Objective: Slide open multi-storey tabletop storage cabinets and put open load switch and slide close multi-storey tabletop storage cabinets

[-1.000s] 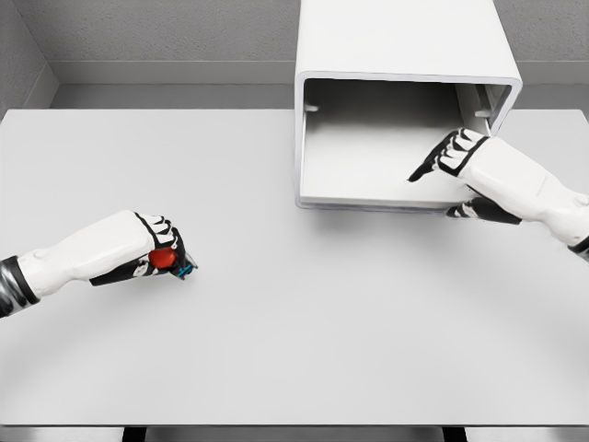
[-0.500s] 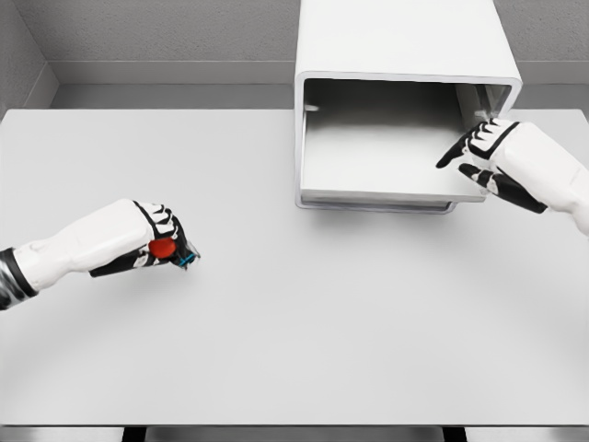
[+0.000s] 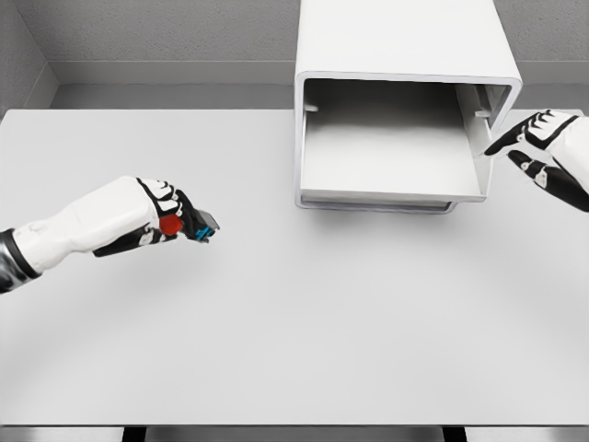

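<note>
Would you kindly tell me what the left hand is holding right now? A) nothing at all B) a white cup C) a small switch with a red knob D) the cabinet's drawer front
C: the left hand is closed around the small switch, its red knob showing, above the table.

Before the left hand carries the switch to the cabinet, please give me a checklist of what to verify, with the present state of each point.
1. Switch held: ok. The left hand is closed around the load switch, red part and blue tip showing.
2. Drawer open: ok. The cabinet has its drawer slid out, inside visible.
3. Drawer free of objects: ok, nothing shows inside.
4. Right hand out of the way: ok. The right hand is beside the drawer's right edge, fingers spread, holding nothing.
5. Path over the table: ok, no obstacle between switch and drawer.
6. Firmness of the grasp: cannot tell.
</note>
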### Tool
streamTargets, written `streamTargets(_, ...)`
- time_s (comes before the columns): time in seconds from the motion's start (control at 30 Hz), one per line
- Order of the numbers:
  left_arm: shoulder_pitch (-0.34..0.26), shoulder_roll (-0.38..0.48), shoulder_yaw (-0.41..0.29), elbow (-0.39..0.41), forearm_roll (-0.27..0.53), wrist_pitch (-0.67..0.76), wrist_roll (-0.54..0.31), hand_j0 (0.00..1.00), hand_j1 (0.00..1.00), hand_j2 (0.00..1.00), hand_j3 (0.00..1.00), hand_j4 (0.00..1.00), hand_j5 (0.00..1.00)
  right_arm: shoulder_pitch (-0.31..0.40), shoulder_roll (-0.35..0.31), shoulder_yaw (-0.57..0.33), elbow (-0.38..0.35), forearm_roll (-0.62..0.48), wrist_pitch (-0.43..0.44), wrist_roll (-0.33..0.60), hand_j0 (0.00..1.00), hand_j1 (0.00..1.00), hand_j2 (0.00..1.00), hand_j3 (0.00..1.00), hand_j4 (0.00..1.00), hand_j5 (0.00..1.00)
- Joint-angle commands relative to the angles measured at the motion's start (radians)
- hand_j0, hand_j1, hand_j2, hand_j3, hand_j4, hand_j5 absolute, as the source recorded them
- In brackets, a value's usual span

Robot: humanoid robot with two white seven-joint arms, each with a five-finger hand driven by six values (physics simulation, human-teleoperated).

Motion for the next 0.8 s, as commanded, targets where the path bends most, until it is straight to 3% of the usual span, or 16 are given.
streamTargets(0.0,0.000,-0.003,0.001,0.000,0.010,0.002,0.001,0.34,0.34,0.34,0.34,0.34,0.34,0.005,-0.001,-0.026,0.001,-0.009,0.001,0.000,0.50,0.50,0.50,0.50,0.50,0.50)
streamTargets(0.4,-0.031,-0.057,-0.005,0.000,0.010,0.002,0.001,0.34,0.34,0.34,0.34,0.34,0.34,0.034,0.001,-0.041,0.006,-0.004,0.001,0.001,0.51,0.51,0.51,0.51,0.51,0.51)
streamTargets(0.77,-0.071,-0.118,-0.014,0.000,0.008,0.002,0.001,0.34,0.34,0.34,0.34,0.34,0.34,0.106,0.002,-0.115,0.006,-0.004,0.001,0.001,0.51,0.51,0.51,0.51,0.51,0.51)
